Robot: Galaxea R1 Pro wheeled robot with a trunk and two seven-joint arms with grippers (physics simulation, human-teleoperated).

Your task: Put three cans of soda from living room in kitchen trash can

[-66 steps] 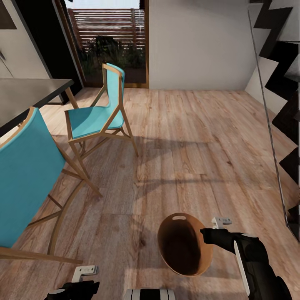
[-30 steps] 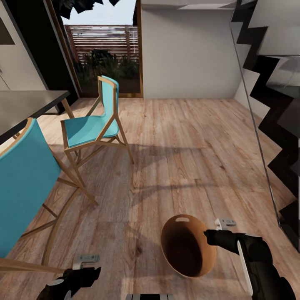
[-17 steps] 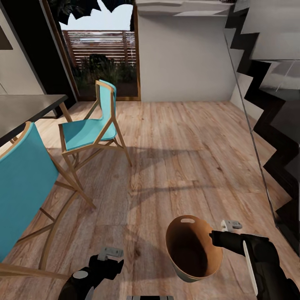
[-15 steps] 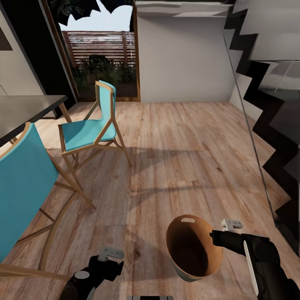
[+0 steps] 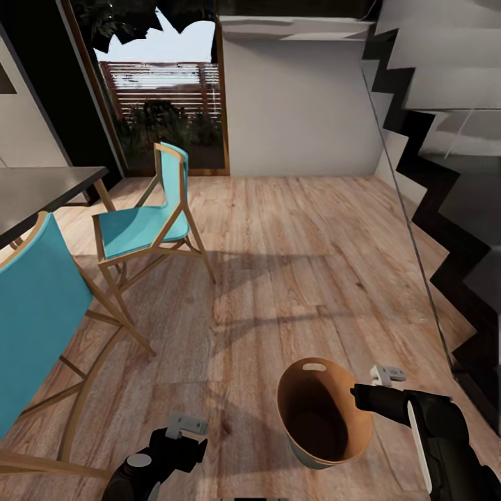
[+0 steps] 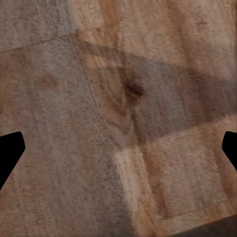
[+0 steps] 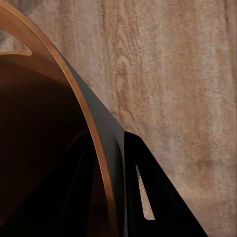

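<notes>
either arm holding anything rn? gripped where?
Right gripper holds the trash can by its rim, one finger inside the wall, one outside. Left gripper: jaws open, nothing between them.

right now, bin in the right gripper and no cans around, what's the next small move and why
Probably keep rolling forward over the wood floor with the bin held steady. The right gripper clamps its rim, one finger inside, one outside, and the bin looks empty. The left gripper is open over bare boards. The chairs stand left, so the open floor ahead seems the safer path.
</notes>
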